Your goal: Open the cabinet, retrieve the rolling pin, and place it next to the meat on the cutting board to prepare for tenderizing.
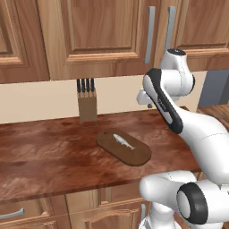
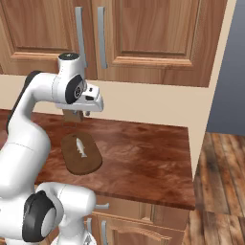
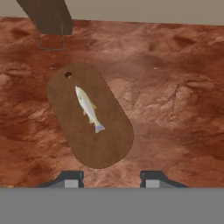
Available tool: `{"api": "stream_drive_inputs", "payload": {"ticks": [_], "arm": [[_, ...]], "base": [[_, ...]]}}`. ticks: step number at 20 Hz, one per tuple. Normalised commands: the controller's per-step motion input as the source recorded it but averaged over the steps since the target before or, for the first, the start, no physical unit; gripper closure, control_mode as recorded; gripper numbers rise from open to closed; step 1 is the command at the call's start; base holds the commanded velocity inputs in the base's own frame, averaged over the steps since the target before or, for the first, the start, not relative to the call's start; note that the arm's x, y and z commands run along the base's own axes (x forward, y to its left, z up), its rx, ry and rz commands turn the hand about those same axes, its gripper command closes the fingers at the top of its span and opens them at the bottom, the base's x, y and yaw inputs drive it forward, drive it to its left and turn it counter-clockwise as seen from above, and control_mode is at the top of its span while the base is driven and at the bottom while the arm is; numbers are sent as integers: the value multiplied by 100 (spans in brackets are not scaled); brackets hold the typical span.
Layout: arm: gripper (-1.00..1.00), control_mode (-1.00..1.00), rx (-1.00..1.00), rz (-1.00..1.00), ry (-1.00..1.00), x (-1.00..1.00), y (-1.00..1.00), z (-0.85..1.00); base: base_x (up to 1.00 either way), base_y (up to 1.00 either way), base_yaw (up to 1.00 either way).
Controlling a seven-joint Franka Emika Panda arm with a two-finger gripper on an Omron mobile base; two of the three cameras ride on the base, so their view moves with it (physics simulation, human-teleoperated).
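A: So, where does the cabinet point(image 1: 96, 36) stand from you?

B: Above and ahead of me. Both doors are closed, their two long grey handles point(image 2: 80, 36) running upright side by side at the middle seam. My gripper point(image 3: 112, 178) hangs over the counter point(image 1: 40, 152), well below those handles, fingers spread apart and holding nothing.

A: And the rolling pin?

B: I judge it's behind the doors, hidden from me. The fish point(image 3: 89, 108) lies alone, lengthwise along the oval cutting board point(image 3: 105, 144), just under my hand. A knife block point(image 1: 86, 102) stands by the wall.
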Motion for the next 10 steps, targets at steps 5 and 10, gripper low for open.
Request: {"api": "stream_drive_inputs", "payload": {"ticks": [5, 10], "arm": [[-100, -100, -8, -3, -11, -30, 0, 1], [-100, -100, -12, -7, -24, -59, -4, 18]], "base": [[0, 0, 0], [0, 0, 0]]}}
